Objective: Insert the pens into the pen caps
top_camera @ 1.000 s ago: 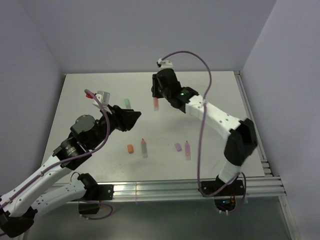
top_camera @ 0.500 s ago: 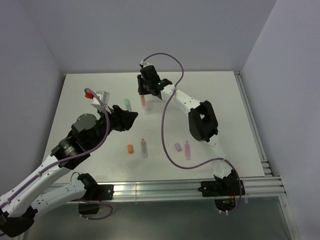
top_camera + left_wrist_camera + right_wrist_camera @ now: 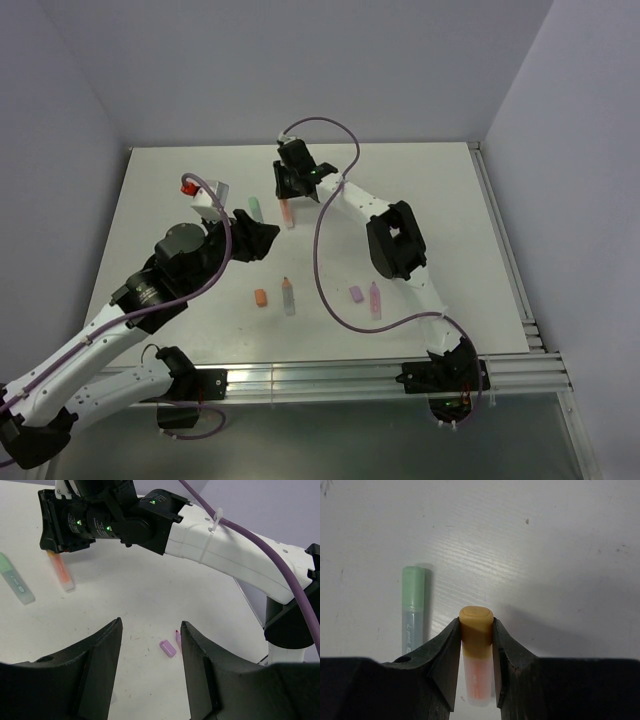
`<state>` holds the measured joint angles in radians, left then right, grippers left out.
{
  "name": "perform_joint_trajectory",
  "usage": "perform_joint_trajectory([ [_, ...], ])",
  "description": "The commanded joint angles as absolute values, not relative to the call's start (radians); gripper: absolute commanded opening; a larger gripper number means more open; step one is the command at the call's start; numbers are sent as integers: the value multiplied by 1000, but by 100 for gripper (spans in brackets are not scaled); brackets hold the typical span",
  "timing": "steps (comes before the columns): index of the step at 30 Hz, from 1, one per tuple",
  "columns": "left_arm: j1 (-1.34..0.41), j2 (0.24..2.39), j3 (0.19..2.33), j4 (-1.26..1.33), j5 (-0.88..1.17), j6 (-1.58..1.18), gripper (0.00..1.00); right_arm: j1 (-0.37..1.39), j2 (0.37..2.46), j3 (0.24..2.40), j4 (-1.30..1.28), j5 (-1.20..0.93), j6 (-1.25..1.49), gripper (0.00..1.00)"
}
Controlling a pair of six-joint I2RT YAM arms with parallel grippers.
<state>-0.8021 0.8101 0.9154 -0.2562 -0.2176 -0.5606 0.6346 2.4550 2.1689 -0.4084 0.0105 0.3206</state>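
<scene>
Roughly half the job looks done. The green pen (image 3: 413,611) lies on the table (image 3: 440,200) with its green cap on. Just beside it, the right gripper (image 3: 289,190) is clamped on an orange pen (image 3: 476,645) that also appears capped. That pen is held at a slant with its pale end at or just above the tabletop; which, I cannot tell. The left gripper (image 3: 151,630) hovers nearer the arms with its jaws apart and nothing between them. Two pairs remain. The second orange pen (image 3: 288,297) lies bare near its orange cap (image 3: 260,297), and the pink pen (image 3: 375,299) lies just beside the purple cap (image 3: 356,294), all four apart from both grippers.
</scene>
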Motion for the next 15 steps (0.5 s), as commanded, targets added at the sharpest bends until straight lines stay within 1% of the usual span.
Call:
perform_joint_trajectory([
  [1, -799, 815, 939, -235, -219, -540, 55, 624, 2462, 2210, -396, 5, 318, 32],
  [2, -799, 816, 939, -232, -218, -538, 55, 624, 2461, 2204, -385, 5, 314, 34],
  [3, -798, 816, 936, -229, -218, -538, 55, 624, 2453, 2189, -377, 5, 313, 38],
  [4, -796, 819, 933, -227, -215, -537, 56, 623, 2450, 2186, -367, 5, 305, 41],
  [8, -793, 827, 930, -224, -209, -537, 55, 623, 2441, 2204, -368, 5, 291, 46],
  [13, -788, 825, 928, -224, -212, -538, 55, 621, 2389, 2198, -385, 35, 298, 47],
  [15, -785, 821, 927, -224, -213, -535, 55, 621, 2315, 2152, -387, 46, 302, 47],
])
